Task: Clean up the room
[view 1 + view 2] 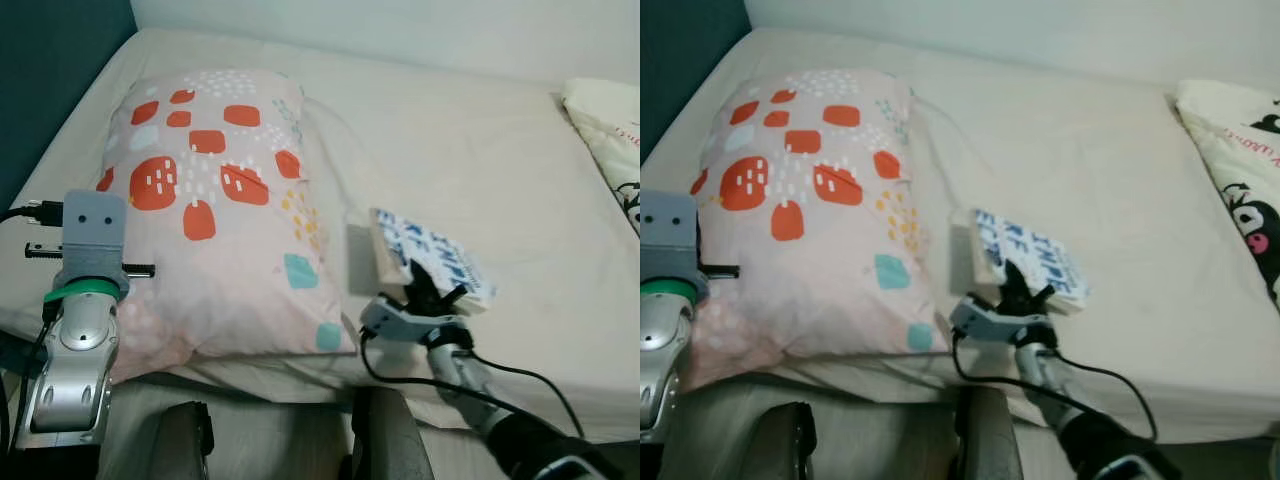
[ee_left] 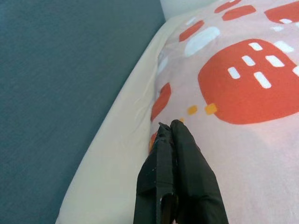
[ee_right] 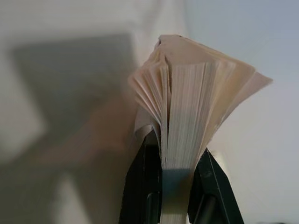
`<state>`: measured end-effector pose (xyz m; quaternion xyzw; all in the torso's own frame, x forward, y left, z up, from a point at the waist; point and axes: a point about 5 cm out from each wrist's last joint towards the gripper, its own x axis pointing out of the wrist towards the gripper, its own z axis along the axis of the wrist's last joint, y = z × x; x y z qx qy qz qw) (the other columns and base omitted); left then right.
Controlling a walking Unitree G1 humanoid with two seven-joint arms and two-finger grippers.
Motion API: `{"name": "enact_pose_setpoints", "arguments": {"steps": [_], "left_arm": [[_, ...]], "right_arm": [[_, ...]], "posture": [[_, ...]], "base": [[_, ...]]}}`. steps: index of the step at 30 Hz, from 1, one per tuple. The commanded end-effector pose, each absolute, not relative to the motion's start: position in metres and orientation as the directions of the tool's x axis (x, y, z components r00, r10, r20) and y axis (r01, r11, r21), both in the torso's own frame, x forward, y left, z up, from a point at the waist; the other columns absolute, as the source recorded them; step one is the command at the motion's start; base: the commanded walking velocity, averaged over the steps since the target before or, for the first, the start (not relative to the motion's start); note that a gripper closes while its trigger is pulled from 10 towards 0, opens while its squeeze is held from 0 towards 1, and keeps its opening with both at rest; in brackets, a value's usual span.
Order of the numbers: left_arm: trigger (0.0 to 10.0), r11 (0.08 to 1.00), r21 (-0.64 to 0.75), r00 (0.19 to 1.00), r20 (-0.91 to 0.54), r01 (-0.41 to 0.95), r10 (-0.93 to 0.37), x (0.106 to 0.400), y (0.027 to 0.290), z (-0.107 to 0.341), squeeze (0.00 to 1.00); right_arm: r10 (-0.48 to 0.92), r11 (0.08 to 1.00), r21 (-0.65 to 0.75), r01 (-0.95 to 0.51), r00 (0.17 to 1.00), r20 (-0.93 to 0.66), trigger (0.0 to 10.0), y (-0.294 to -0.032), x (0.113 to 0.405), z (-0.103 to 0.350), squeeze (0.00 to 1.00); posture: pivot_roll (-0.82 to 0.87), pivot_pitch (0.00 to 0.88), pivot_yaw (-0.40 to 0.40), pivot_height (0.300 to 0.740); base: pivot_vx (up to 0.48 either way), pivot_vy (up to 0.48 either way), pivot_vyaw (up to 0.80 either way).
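A paperback book (image 1: 430, 258) with a blue-and-white cover hangs just above the cream bed sheet (image 1: 450, 140), right of a pink pillow (image 1: 215, 210) with orange patches. My right gripper (image 1: 432, 290) is shut on the book's near edge; in the right wrist view the pages (image 3: 187, 107) fan out between the two black fingers (image 3: 145, 186). My left gripper (image 2: 170, 135) is shut with nothing in it, over the pillow's left edge (image 2: 224, 93) beside the dark blue wall (image 2: 60, 93).
A second cream pillow (image 1: 1235, 190) with a black cartoon print lies at the bed's far right. The white wall runs along the bed's far side. My own legs (image 1: 385, 440) stand against the bed's near edge.
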<state>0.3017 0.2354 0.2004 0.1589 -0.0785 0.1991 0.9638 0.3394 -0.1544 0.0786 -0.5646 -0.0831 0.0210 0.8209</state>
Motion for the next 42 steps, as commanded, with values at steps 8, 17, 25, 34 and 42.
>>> {"name": "enact_pose_setpoints", "arguments": {"steps": [8, 17, 25, 34, 42], "left_arm": [[10.0, 0.857, 0.286, 0.902, 0.2, -0.428, 0.383, 0.296, 0.242, 0.194, 0.0], [10.0, 0.86, 0.284, 0.903, 0.199, -0.425, 0.381, 0.296, 0.241, 0.194, 0.0], [10.0, 0.865, 0.288, 0.909, 0.195, -0.412, 0.368, 0.296, 0.239, 0.192, 0.0], [10.0, 0.85, 0.278, 0.894, 0.164, -0.447, 0.417, 0.28, 0.251, 0.186, 0.0], [10.0, 0.739, 0.353, 0.802, 0.056, -0.573, 0.595, 0.246, 0.289, 0.162, 0.0]], "right_arm": [[0.183, 0.425, -0.889, -0.169, 0.978, -0.098, 10.0, -0.134, 0.336, 0.06, 0.0], [0.185, 0.685, -0.706, -0.181, 0.98, -0.073, 10.0, -0.136, 0.341, 0.074, 1.0], [0.522, 0.813, -0.272, -0.514, 0.852, -0.05, 10.0, -0.144, 0.321, 0.106, 0.0], [0.439, 0.736, -0.486, -0.472, 0.879, -0.187, 10.0, -0.19, 0.314, 0.089, 0.0], [0.456, 0.652, -0.552, -0.519, 0.851, -0.261, 10.0, -0.183, 0.309, 0.079, 0.0]], "posture": [[0.13, 0.176, -0.013, 0.546], [0.11, 0.172, -0.01, 0.546], [0.1, 0.172, -0.008, 0.546], [0.1, 0.172, -0.01, 0.546], [0.12, 0.17, -0.004, 0.546]], "base": [[0.0, 0.0, 0.0], [0.0, 0.0, 0.0], [0.0, 0.0, 0.0], [0.0, 0.0, 0.0], [0.0, 0.0, 0.0]]}}
